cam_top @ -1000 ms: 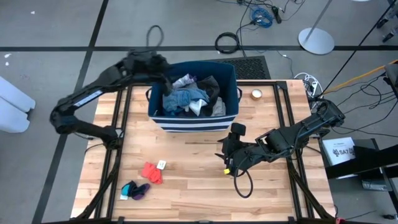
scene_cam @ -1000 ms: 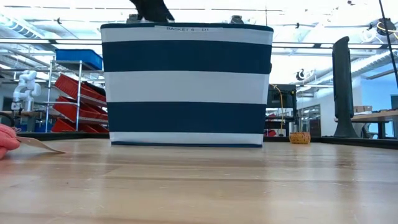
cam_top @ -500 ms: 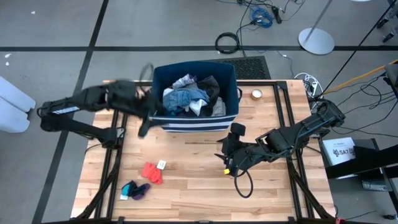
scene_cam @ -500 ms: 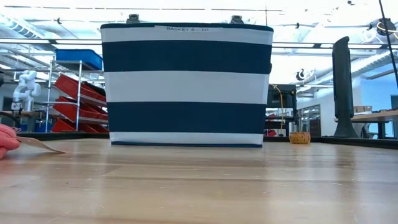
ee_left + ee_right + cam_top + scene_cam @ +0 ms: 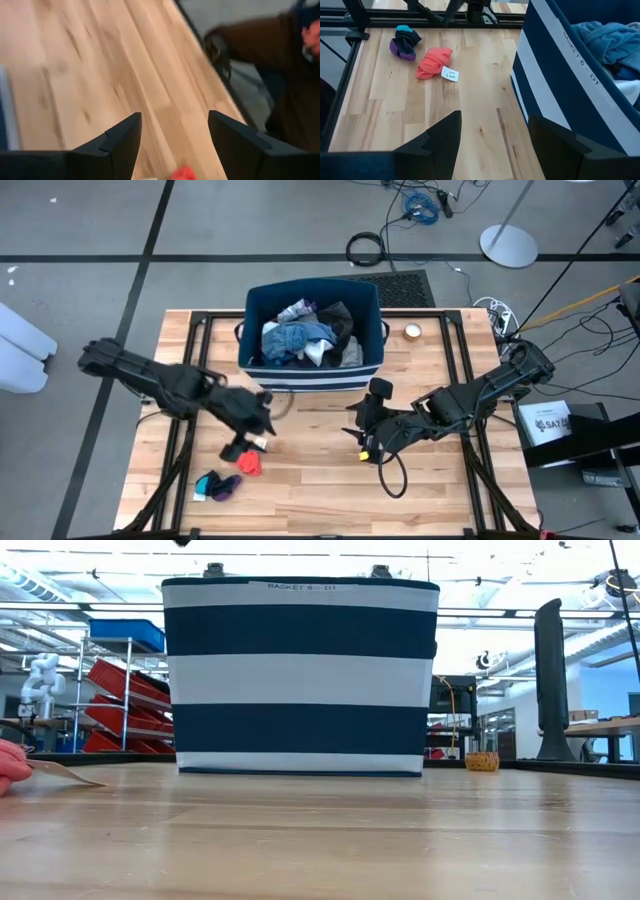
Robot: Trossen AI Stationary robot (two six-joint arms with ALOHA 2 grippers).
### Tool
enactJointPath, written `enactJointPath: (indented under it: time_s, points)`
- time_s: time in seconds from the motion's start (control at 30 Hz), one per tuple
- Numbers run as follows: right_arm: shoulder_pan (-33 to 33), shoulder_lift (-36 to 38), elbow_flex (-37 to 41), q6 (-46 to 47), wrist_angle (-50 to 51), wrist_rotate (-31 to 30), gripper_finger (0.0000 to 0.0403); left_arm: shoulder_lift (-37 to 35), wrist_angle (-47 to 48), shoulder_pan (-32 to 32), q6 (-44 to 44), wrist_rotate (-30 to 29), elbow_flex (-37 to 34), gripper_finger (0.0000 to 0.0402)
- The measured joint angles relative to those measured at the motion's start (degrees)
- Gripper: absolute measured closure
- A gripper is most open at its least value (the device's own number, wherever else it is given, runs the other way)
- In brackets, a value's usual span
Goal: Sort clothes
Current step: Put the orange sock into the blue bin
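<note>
A navy bin with white stripes point(image 5: 312, 372) stands at the table's far middle, filled with clothes: blue point(image 5: 298, 338), white and dark pieces. A red sock with a white tag point(image 5: 246, 463) lies flat on the wood at the near left. A teal and purple sock bundle point(image 5: 216, 485) lies in front of it, closer to the near edge. My left gripper point(image 5: 245, 438) hangs open well above the red sock point(image 5: 184, 173), tilted downward, touching nothing. My right gripper point(image 5: 358, 430) waits open at the table's middle right, facing the socks point(image 5: 434, 62) and the bin point(image 5: 560, 70).
A small round object point(image 5: 412, 332) sits at the far right of the table. Black frame rails point(image 5: 190, 440) run along both table sides. A person's brown sleeve point(image 5: 260, 45) shows beyond the table's edge. Bare wood lies between the two grippers.
My left gripper has swung from over the bin's left side out past the bin's left wall, then toward the near edge and downward. It now hangs over the red sock. Its fingers have stayed open. The socks and the bin have not moved.
</note>
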State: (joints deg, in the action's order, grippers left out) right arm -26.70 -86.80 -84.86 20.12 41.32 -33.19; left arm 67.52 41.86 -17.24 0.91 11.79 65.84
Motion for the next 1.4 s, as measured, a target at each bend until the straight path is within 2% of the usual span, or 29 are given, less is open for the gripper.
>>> enactJointPath:
  time_s: [0.33, 0.6, 0.77, 1.07, 1.4]
  points:
    - [0.00, 0.00, 0.00, 0.20, 0.00, 0.00, 0.0186, 7.42, 6.30, -5.26, 8.23, -4.11, -7.46, 0.0164]
    - [-0.02, -0.15, 0.00, 0.22, 0.00, -0.01, 0.0186, 3.39, 4.43, -8.97, 23.12, -11.67, -19.39, 0.0164]
    - [0.00, -1.11, 0.01, -0.26, 0.20, 0.10, 0.0186, 1.19, 3.41, -9.75, 32.40, -13.48, -23.45, 0.0164]
    - [0.86, -1.49, 0.02, -0.85, 0.02, 0.16, 0.0186, 3.33, -3.92, -13.75, 38.03, -12.91, -30.09, 0.0164]
    - [0.87, -1.51, 0.02, -0.98, -0.07, 0.20, 0.0186, 10.66, -9.45, -14.89, 39.23, -13.57, -30.56, 0.0168]
